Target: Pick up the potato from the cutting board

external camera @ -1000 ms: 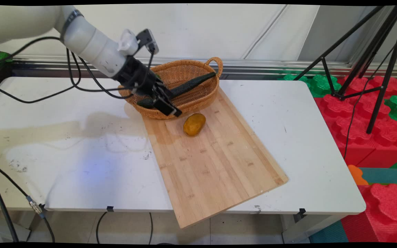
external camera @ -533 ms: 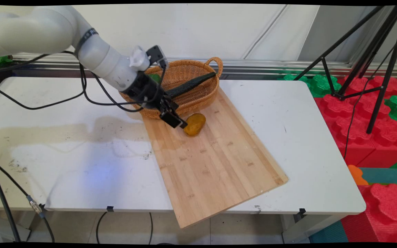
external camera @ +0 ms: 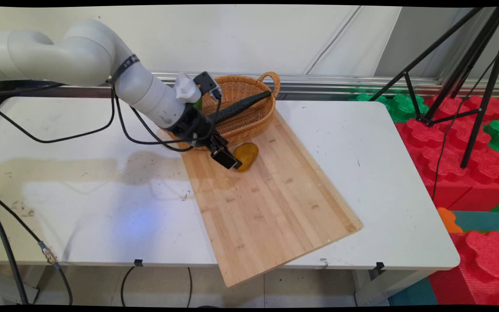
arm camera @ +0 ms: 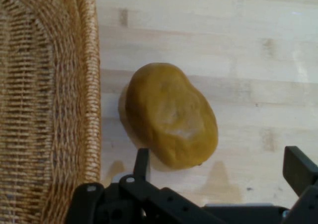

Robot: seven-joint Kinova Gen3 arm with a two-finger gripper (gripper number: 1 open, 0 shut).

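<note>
Two views show the black gripper [external camera: 228,161] low over the wooden cutting board [external camera: 271,203], its fingers spread apart and empty, one finger [arm camera: 142,163] just beside the near end of the yellow-brown potato [external camera: 247,155] and the other finger [arm camera: 298,168] well clear at 3 o'clock in the hand view. Compared with the main view one second ago, when the gripper hung over the front rim of the wicker basket [external camera: 249,123], the arm has swung out and down toward 4 o'clock; half a second ago it was just short of the potato, and now its tips overlap the potato's 9 o'clock end. Whether a finger touches the potato cannot be told. Neither potato, board nor basket has shifted. The potato lies on the board just beside the basket's front wall, at about 5 o'clock from the basket's centre; in the hand view the potato [arm camera: 171,114] sits between the fingers, nearer the one at 9 o'clock. Inside the basket a long dark green vegetable [external camera: 243,106] leans against the rim, with another green item [external camera: 198,103] mostly hidden behind the wrist. The board rests on the white table [external camera: 80,190].
</note>
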